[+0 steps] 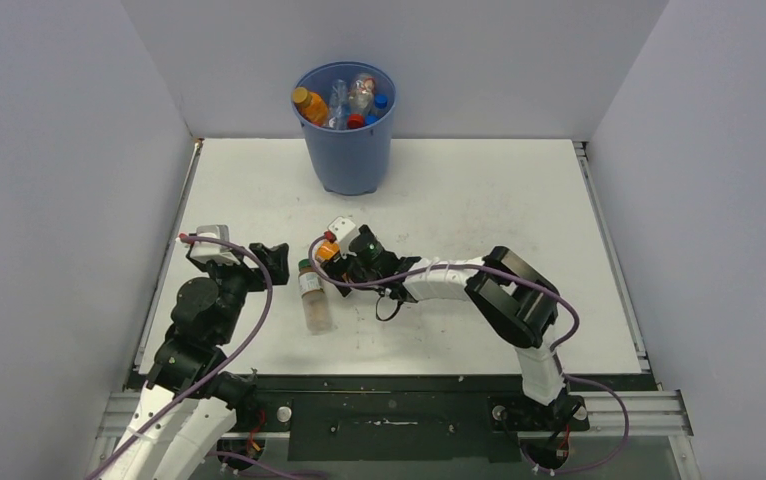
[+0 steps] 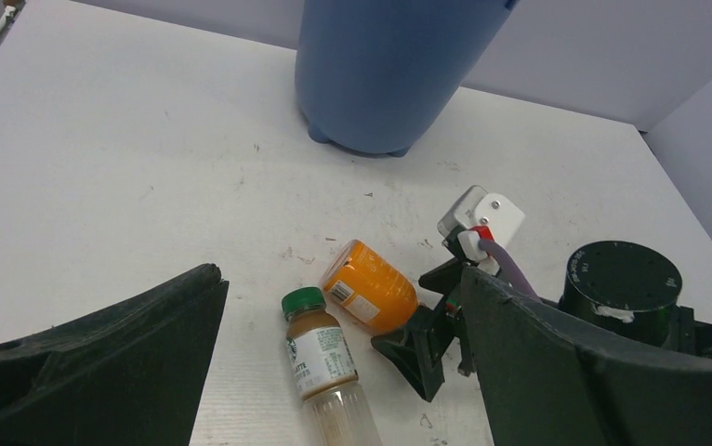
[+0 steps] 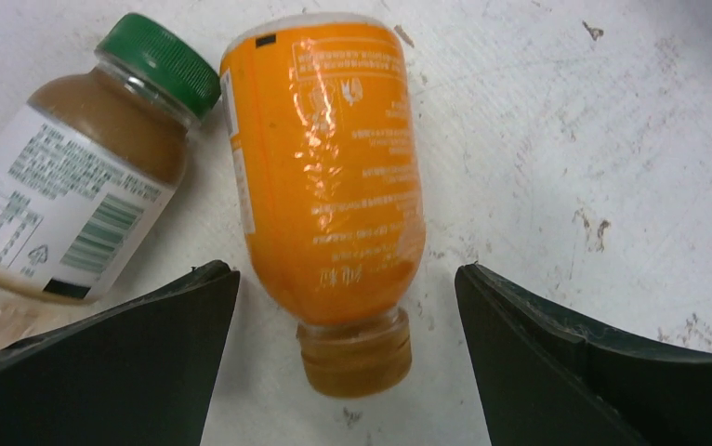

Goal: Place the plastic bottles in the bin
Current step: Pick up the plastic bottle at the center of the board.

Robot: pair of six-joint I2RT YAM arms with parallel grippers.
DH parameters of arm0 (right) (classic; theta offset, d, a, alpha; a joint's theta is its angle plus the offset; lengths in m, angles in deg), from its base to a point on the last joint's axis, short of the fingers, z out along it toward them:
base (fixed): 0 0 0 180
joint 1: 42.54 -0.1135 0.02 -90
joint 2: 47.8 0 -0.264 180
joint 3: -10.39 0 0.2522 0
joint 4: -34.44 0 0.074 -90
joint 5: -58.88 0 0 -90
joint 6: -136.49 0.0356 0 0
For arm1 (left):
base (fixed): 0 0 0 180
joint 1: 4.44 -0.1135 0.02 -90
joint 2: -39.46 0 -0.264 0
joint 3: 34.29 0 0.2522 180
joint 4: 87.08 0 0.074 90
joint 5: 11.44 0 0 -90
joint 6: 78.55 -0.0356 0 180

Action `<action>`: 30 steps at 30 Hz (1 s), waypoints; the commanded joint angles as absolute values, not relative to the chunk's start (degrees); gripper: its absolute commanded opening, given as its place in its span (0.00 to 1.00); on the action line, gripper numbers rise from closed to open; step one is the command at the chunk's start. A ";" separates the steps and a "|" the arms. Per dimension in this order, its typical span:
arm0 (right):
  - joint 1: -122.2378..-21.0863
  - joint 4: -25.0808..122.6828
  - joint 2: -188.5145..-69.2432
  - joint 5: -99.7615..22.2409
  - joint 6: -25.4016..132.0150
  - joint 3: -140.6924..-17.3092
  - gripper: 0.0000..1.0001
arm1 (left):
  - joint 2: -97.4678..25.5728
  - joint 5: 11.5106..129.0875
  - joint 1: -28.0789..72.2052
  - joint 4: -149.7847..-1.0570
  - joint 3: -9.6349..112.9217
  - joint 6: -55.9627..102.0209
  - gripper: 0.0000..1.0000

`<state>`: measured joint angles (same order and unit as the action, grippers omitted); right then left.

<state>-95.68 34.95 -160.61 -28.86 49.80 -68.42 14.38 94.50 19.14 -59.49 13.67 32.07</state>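
- grey walls [image 1: 59,150] close round a white table [image 1: 479,200], with the bin [image 1: 344,165] up at 12 o'clock against the back. how far along does this look?
- most of the way, i'd say. the bin is well filled: an orange bottle [image 1: 309,104] leans at its 9 o'clock rim, with clear bottles [image 1: 339,100], a red cap [image 1: 356,121] and a blue cap [image 1: 381,101] packed beside it. i can't count them exactly from above.
- and what is left out?
- two that i can see, both lying on the table near the middle, well apart from the bin. one is an orange-labelled bottle [image 3: 329,177]. the other is a brown drink bottle [image 3: 83,186] with a green cap, at about 7 o'clock of the first in the top view. they lie close; whether they touch i can't tell.
- is either one held?
- no. the right jaws stand wide, one on each side of the orange-labelled bottle with a gap on both sides, and its neck points back toward the wrist. nothing is gripped. the left jaws are wide too and empty, hovering at 9 o'clock of the pair.
- so the step in hand?
- likely the grasp on the orange-labelled one, then a carry to 12 o'clock and a drop into the bin. after that only the brown one looks to be left.
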 commanded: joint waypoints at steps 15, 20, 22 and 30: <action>-93.12 34.45 -163.68 -40.25 46.49 -72.20 0.51 | 14.42 94.86 19.91 -62.90 13.11 31.41 0.97; -94.31 32.41 -156.18 -38.20 49.61 -66.25 0.38 | 14.35 94.70 19.91 -63.24 12.91 31.23 0.98; -95.12 32.19 -150.76 -36.22 51.12 -62.55 0.35 | 14.12 94.29 19.91 -63.51 12.85 31.14 0.98; -99.37 44.69 -126.43 -29.67 58.52 -49.46 0.07 | 15.42 88.24 20.15 -67.17 12.44 30.70 0.99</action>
